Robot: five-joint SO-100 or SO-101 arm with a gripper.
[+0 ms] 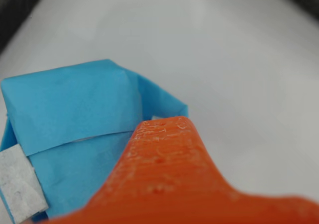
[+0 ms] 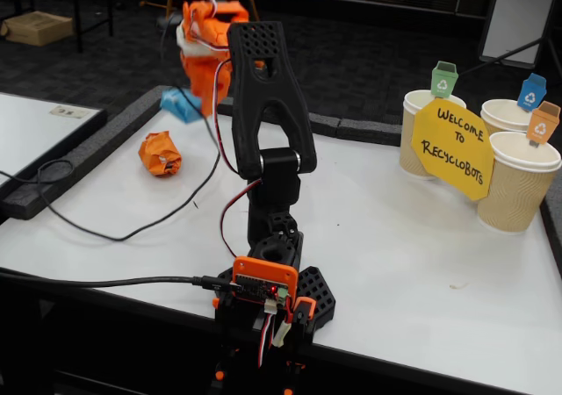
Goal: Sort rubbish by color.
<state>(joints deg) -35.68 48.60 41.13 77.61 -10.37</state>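
Three beige ribbed paper cups point(image 2: 518, 184) are standing together at the right of the white table point(image 2: 413, 237) in the fixed view, carrying green, blue and orange tags. A yellow sign point(image 2: 452, 147) reading "Welcome to Recyclobots" is leaning against them. A black cable point(image 2: 105, 233) is trailing across the table's left side.

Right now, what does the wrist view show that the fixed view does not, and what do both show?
Only the wrist view shows the blue wad's folds and a white strip on it, close up. Only the fixed view shows the orange wad, three paper cups, the yellow sign and the whole arm. Both share the blue wad, the white table and the orange pincer.
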